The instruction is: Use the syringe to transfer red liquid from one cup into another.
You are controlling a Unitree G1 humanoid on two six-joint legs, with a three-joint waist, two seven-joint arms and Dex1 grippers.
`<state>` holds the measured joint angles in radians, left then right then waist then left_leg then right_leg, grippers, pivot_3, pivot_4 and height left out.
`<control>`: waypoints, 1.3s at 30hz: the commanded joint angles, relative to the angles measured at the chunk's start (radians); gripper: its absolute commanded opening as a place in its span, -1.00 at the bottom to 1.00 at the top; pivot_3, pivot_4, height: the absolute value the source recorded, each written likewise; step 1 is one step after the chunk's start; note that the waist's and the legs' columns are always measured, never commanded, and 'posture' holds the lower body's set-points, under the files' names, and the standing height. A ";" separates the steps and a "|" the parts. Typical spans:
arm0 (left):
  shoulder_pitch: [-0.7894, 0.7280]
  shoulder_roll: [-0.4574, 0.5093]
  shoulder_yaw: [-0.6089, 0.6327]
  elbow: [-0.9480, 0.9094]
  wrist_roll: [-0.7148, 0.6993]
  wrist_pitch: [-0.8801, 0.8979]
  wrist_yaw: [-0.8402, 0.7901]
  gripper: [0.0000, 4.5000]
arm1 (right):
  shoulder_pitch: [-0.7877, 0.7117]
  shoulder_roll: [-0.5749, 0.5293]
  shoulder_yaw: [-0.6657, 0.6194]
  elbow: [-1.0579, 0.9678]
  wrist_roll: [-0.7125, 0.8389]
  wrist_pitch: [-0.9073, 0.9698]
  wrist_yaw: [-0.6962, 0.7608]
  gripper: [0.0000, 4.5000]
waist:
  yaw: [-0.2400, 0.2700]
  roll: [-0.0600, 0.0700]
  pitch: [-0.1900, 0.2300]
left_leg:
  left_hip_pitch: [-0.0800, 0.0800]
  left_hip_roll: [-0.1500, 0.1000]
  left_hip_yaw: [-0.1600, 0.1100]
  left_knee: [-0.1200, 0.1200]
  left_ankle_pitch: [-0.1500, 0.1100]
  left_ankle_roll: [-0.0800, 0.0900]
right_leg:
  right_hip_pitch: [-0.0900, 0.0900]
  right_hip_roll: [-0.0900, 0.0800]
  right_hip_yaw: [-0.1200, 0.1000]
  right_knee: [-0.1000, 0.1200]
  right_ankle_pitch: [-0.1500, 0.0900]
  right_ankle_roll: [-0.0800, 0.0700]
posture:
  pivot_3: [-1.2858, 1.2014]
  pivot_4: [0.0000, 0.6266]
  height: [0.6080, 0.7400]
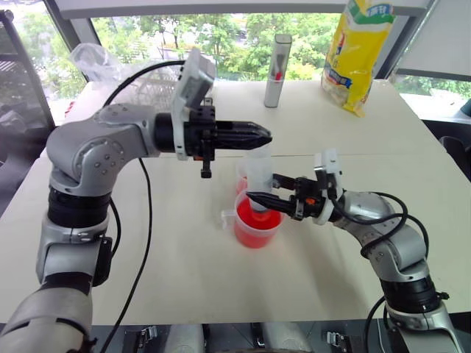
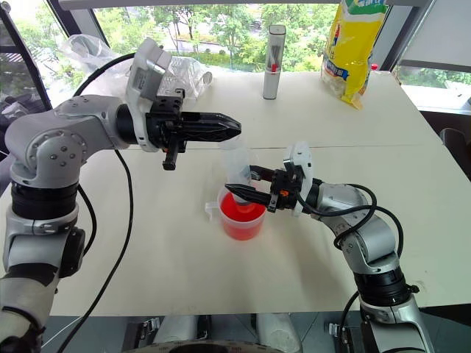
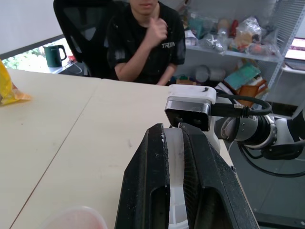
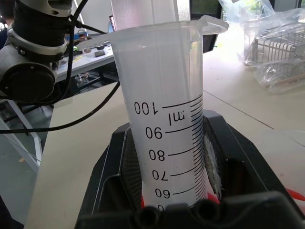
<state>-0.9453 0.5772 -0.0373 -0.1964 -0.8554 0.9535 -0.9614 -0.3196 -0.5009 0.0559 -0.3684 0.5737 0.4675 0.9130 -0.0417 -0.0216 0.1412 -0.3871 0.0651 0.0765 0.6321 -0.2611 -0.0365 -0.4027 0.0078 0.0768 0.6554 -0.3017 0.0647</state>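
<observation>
Syringe (image 4: 167,119) stands upright, tip down in the handled measuring cup (image 2: 241,217); right gripper (image 2: 237,193) clamps its barrel, left gripper (image 2: 232,126) pinches the plunger directly above

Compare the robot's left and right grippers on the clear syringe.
Left gripper sits higher, clamped on the pale plunger of the large clear plastic syringe. Right gripper sits lower, clamped on its marked barrel. Left gripper comes in from the robot's left, right gripper from its right, just above the clear handled cup of red liquid. Both are black, two-fingered, level and shut.
</observation>
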 commanded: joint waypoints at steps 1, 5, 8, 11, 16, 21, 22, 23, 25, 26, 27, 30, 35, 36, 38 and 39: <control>-0.051 0.020 0.088 0.008 0.009 -0.052 0.024 -0.80 | 0.012 -0.025 0.028 -0.028 0.009 0.010 0.040 -0.39 | 0.000 0.000 0.000 | 0.000 0.000 0.000 0.000 0.000 0.000 | 0.000 0.000 0.000 0.000 0.000 0.000 | 0.03 -0.52 1.00; -0.038 0.021 0.085 0.003 0.008 -0.046 0.026 -0.05 | -0.007 -0.029 0.011 -0.048 0.030 0.023 0.031 -0.39 | -0.002 0.000 0.000 | 0.000 0.000 0.000 0.000 0.000 0.000 | 0.000 0.000 0.000 0.000 0.000 0.000 | 0.03 -0.52 1.00; -0.019 0.028 0.084 -0.004 0.018 -0.057 0.022 0.59 | -0.027 -0.035 -0.007 -0.070 0.043 0.033 0.024 -0.39 | 0.000 0.000 0.000 | 0.000 0.000 0.000 0.000 0.000 0.000 | 0.000 0.000 0.000 0.000 0.000 0.000 | 0.03 -0.52 1.00; 0.011 0.053 0.102 0.001 0.028 -0.063 0.019 0.99 | -0.045 -0.037 -0.020 -0.093 0.056 0.044 0.010 -0.39 | 0.000 0.000 0.000 | 0.000 0.000 0.000 0.000 0.000 0.000 | 0.000 0.000 0.000 0.000 0.000 0.000 | 0.03 -0.52 1.00; 0.049 0.121 0.155 0.032 0.041 -0.083 0.016 0.99 | -0.069 -0.041 -0.038 -0.119 0.075 0.061 -0.011 -0.39 | -0.002 0.000 0.000 | 0.001 0.000 0.000 0.000 0.000 0.000 | 0.000 0.000 0.000 0.002 0.000 0.000 | 0.03 -0.52 1.00; 0.091 0.173 0.203 0.061 0.067 -0.103 0.036 0.99 | -0.099 -0.050 -0.071 -0.132 0.108 0.085 -0.031 -0.39 | 0.000 0.000 0.000 | 0.001 0.000 0.000 0.000 0.000 0.000 | 0.000 0.000 0.000 0.002 0.000 0.000 | 0.03 -0.52 1.00; 0.099 0.178 0.205 0.063 0.072 -0.106 0.038 0.99 | -0.105 -0.051 -0.077 -0.133 0.116 0.089 -0.034 -0.39 | 0.000 0.000 0.000 | 0.001 0.000 0.000 0.000 0.000 0.000 | 0.000 0.000 0.000 0.002 0.000 0.000 | 0.03 -0.52 1.00; 0.110 0.181 0.207 0.064 0.079 -0.114 0.039 0.99 | -0.113 -0.054 -0.083 -0.134 0.124 0.095 -0.037 -0.39 | 0.000 0.000 0.000 | 0.001 0.000 0.000 0.000 0.000 0.000 | 0.000 0.000 0.000 0.002 0.000 0.000 | 0.03 -0.52 1.00; 0.134 0.179 0.201 0.069 0.098 -0.133 0.045 0.99 | -0.170 -0.057 -0.107 -0.112 0.154 0.111 -0.045 -0.39 | 0.000 0.000 0.000 | 0.001 0.000 0.000 0.000 0.000 0.000 | 0.000 -0.001 0.000 0.002 0.000 0.000 | 0.03 -0.52 1.00; 0.142 0.176 0.197 0.069 0.104 -0.139 0.046 0.99 | -0.199 -0.058 -0.117 -0.098 0.167 0.118 -0.048 -0.39 | 0.000 0.000 0.000 | 0.001 0.000 0.000 0.000 0.000 0.000 | 0.000 -0.001 0.000 0.002 0.000 0.000 | 0.03 -0.52 1.00; 0.147 0.172 0.192 0.066 0.109 -0.146 0.045 0.99 | -0.249 -0.056 -0.130 -0.061 0.181 0.126 -0.049 -0.39 | -0.001 0.000 0.000 | 0.001 0.000 0.001 0.001 0.000 0.000 | 0.000 -0.001 0.000 0.003 0.000 0.000 | 0.03 -0.52 1.00; 0.140 0.155 0.182 0.071 0.114 -0.155 0.044 0.99 | -0.387 -0.041 -0.141 0.104 0.172 0.113 -0.028 -0.39 | -0.001 0.000 0.000 | 0.001 0.000 0.001 0.001 0.000 0.000 | -0.001 -0.001 -0.001 0.003 0.000 0.000 | 0.03 -0.52 1.00; 0.131 0.139 0.169 0.074 0.128 -0.169 0.043 0.99 | -0.516 -0.001 -0.084 0.369 0.057 -0.007 0.044 -0.39 | -0.001 0.000 0.000 | 0.002 0.000 0.001 0.000 0.000 0.000 | 0.000 0.000 -0.001 0.003 0.000 0.000 | 0.03 -0.52 1.00; 0.130 0.136 0.166 0.074 0.133 -0.175 0.040 0.99 | -0.532 0.011 -0.076 0.417 0.038 -0.032 0.057 -0.39 | -0.001 0.000 0.000 | 0.001 0.000 0.002 0.000 0.000 0.000 | -0.001 0.000 0.000 0.003 0.000 0.000 | 0.03 -0.52 1.00; 0.117 0.122 0.160 0.078 0.141 -0.183 0.048 0.99 | -0.550 0.045 -0.052 0.536 -0.014 -0.101 0.085 -0.39 | -0.002 0.000 0.000 | 0.000 0.000 0.001 0.000 0.000 0.000 | -0.002 0.000 0.000 0.003 0.000 0.000 | 0.03 -0.52 1.00; 0.106 0.115 0.157 0.081 0.144 -0.187 0.050 0.99 | -0.552 0.062 -0.042 0.585 -0.036 -0.133 0.097 -0.39 | -0.002 0.000 0.000 | 0.000 0.000 0.001 0.000 0.000 0.000 | -0.002 0.000 0.000 0.003 0.000 0.000 | 0.03 -0.52 1.00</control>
<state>-0.8002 0.6967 0.1212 -0.1017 -0.7171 0.7952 -0.9136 -0.8391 -0.4595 0.0081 0.1562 0.5733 0.4079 0.9841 -0.0434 -0.0219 0.1412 -0.3869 0.0654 0.0779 0.6322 -0.2609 -0.0365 -0.4046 0.0074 0.0765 0.6582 -0.3018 0.0644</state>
